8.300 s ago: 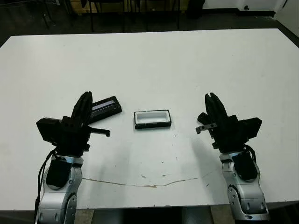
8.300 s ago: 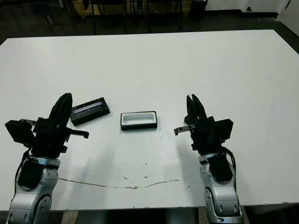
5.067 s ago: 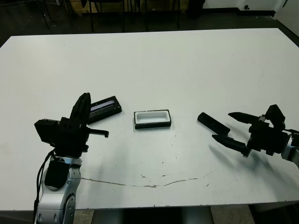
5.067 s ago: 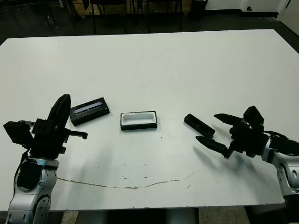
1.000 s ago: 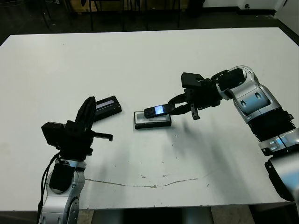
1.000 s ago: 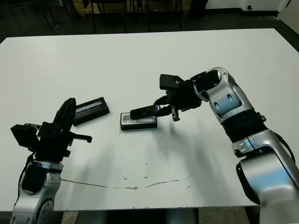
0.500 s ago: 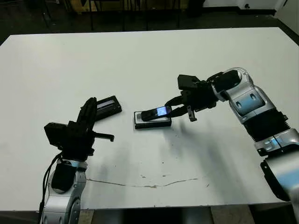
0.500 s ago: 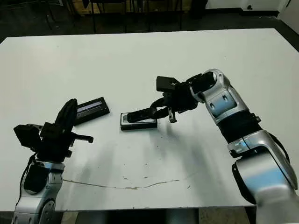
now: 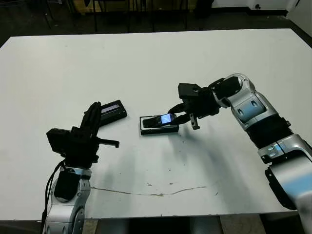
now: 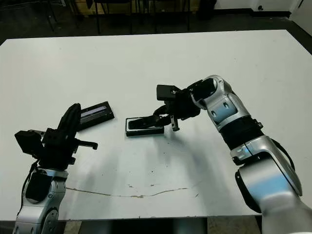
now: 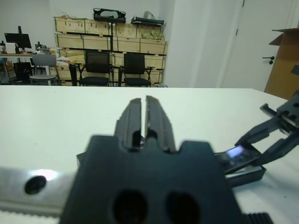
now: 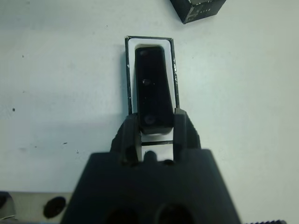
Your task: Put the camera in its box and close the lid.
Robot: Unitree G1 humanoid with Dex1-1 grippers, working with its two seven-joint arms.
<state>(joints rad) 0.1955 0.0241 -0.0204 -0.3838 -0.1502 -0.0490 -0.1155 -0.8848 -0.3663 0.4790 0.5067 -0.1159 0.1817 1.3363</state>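
Observation:
The camera (image 9: pixel 160 120), thin and black with a glowing bluish screen, lies lengthwise over the white inside of the box (image 9: pixel 146 130), its right end slightly raised. My right gripper (image 9: pixel 177 115) is shut on that end. In the right wrist view the camera (image 12: pixel 152 93) sits between the box's rims (image 12: pixel 127 70), pinched by both fingers (image 12: pixel 132 128). The lid (image 9: pixel 111 109), a black slab with a pale strip, lies flat left of the box. My left gripper (image 9: pixel 94 107) hovers shut just in front of the lid, holding nothing.
The white table (image 9: pixel 195 63) stretches wide behind and to the right. A thin brown crack line (image 9: pixel 151 192) runs near its front edge. Chairs and shelves (image 11: pixel 107 60) stand beyond the far edge.
My right gripper has moved left and down, bringing the camera from above the box's right end to lie over its inside. The left arm has barely shifted.

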